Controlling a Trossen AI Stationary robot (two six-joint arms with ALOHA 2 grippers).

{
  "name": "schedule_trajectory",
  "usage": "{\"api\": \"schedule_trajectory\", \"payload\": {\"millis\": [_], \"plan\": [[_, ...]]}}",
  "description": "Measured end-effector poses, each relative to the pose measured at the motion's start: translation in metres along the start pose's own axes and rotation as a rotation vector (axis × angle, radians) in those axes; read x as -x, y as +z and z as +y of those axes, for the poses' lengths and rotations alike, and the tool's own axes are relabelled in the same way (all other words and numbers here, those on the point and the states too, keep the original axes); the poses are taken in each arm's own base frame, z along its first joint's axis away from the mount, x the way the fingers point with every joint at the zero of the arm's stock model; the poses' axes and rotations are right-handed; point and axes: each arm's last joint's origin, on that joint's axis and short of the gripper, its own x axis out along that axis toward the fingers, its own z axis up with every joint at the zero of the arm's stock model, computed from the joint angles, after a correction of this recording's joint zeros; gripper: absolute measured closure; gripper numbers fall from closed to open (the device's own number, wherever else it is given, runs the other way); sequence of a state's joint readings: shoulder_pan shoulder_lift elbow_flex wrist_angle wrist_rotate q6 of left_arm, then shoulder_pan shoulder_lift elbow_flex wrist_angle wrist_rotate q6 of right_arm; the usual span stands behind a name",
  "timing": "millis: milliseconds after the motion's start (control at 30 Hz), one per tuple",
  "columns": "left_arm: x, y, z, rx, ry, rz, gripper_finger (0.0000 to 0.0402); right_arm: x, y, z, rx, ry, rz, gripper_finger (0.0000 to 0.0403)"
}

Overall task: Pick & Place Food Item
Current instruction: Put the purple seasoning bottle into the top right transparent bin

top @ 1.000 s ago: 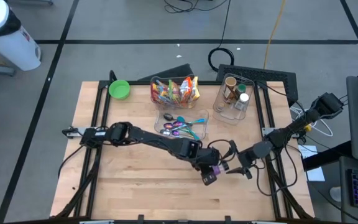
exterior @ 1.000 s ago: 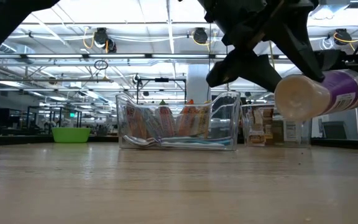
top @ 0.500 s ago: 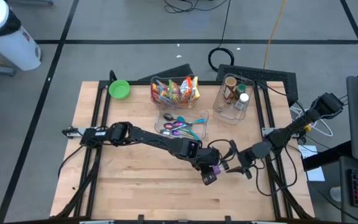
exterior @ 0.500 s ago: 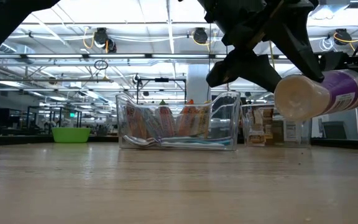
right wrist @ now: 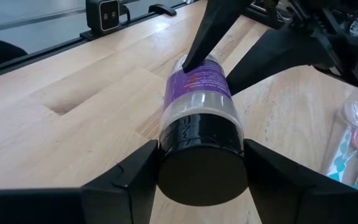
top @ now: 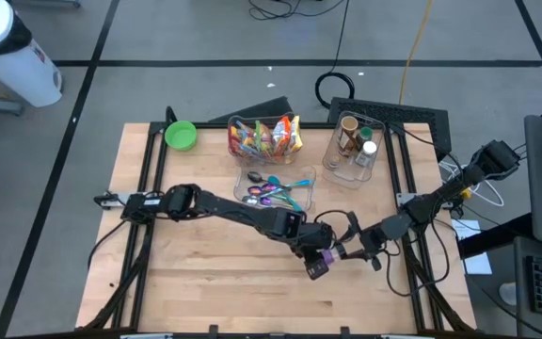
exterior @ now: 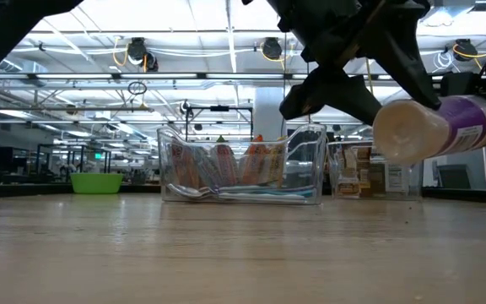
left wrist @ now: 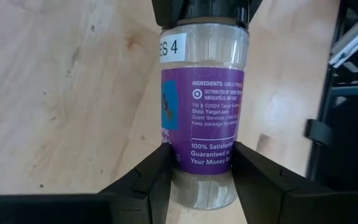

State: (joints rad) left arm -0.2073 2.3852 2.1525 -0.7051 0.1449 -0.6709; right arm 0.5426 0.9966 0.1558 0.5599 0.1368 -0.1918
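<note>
Two sets of fingers now against the spice jar (top: pixel 321 263), right gripper (top: pixel 343 252) newly narrowed

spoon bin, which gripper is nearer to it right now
Left. The left gripper holds the purple-label jar just in front of the spoon bin. The right gripper is at the jar's black cap end, farther out toward the table's right side.

Green bowl (top: pixel 181 136); spoons tray (top: pixel 273 189) — snack bin (top: pixel 265 137).
</note>
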Motion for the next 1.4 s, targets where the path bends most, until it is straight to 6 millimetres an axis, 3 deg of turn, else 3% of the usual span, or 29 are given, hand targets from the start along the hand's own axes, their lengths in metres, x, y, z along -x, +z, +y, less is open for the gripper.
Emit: {"api": "schedule_trajectory", "payload": {"millis": [167,600,900,1100,1400], "plan": [[0.001,0.004,0.005,0.05,-0.062,0.04,0.024,0.0,0.0,0.0,-0.003,0.002,-0.004,0.0208],[0.005,0.017,0.016,0.079,-0.107,0.037,0.0165,0.0,-0.001,0.0,0.006,0.001,0.004,0.0208],[0.013,0.029,0.022,0.027,-0.161,-0.004,0.0154,0.0,-0.002,0.0,0.018,-0.015,0.023,0.0208],[0.055,0.043,0.014,-0.092,-0.137,-0.136,0.0153,-0.003,0.001,-0.001,0.042,-0.022,0.144,0.0208],[0.154,0.051,-0.013,-0.386,-0.043,-0.415,0.0153,-0.003,0.055,-0.022,0.065,-0.006,0.415,0.0208]]}}
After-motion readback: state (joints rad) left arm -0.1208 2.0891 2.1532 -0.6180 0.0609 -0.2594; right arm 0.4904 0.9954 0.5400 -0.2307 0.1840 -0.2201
